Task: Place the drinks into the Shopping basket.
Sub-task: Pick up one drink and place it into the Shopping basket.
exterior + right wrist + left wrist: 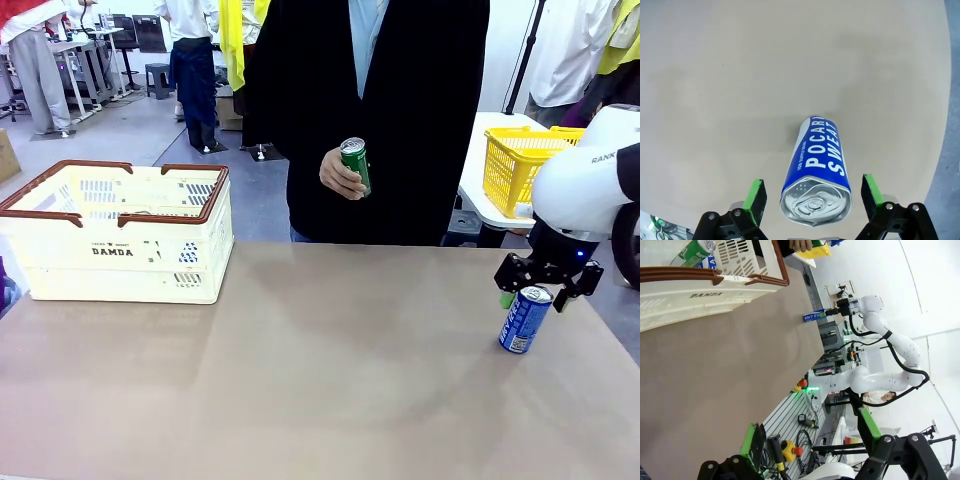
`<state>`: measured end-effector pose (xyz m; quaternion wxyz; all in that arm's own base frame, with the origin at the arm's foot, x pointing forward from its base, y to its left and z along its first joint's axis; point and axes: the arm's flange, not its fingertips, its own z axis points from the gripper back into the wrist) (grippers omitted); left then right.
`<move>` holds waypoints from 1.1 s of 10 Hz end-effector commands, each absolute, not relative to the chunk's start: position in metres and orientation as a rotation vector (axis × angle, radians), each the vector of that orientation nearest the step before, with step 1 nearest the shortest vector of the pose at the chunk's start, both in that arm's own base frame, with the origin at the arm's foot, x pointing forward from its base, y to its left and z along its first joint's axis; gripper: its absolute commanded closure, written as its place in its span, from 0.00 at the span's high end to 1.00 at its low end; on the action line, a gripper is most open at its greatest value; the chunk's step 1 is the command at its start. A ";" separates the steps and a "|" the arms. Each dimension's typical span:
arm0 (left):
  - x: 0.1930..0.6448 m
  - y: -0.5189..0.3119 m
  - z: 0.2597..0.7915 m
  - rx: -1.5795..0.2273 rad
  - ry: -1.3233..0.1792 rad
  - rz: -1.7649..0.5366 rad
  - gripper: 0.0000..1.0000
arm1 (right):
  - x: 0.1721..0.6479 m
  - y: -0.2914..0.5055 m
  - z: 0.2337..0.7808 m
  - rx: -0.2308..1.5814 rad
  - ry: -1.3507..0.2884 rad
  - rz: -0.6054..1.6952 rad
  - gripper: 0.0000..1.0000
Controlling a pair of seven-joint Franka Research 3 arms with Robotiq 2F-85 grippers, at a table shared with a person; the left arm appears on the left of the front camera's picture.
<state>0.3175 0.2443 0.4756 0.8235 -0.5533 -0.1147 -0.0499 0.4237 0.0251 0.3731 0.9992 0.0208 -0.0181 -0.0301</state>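
Front view: the Shopping basket (120, 235) stands on the table (320, 390) at the robot's left, while across the table a person's hand (336, 172) holds the green can (354, 163) in the air, well apart from the basket. At the table's right end the right gripper (548, 285) hangs directly over the blue can (524, 320), which stands on the table leaning slightly. Left wrist view: the left gripper (812, 440) has its jaws spread wide with nothing between them, and the basket (700, 295) sits farther along the table. Right wrist view: the right gripper (814, 196) has its jaws open to either side of the blue can (817, 150), the green pads (756, 197) flanking its silver top with a gap visible on each side. Judged from this, a green can and a blue can are already in the basket, and two drinks are still outside it: the blue can awaits a grip, lift and carry across the table, and the green can remains with the person.
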 end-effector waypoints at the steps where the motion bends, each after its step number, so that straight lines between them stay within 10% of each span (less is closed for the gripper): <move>1: 0.317 0.242 0.477 -1.186 -0.247 -0.093 1.00 | 0.431 0.034 0.373 -0.009 -0.065 -0.084 1.00; 3: 0.317 0.242 0.477 -1.186 -0.247 -0.093 1.00 | 0.433 0.036 0.372 0.004 -0.049 -0.081 1.00; 5: 0.317 0.242 0.477 -1.186 -0.247 -0.093 1.00 | 0.434 0.036 0.372 0.009 -0.036 -0.084 0.00; 11: 0.317 0.242 0.477 -1.186 -0.247 -0.093 1.00 | 0.433 0.034 0.373 0.006 -0.022 -0.076 0.00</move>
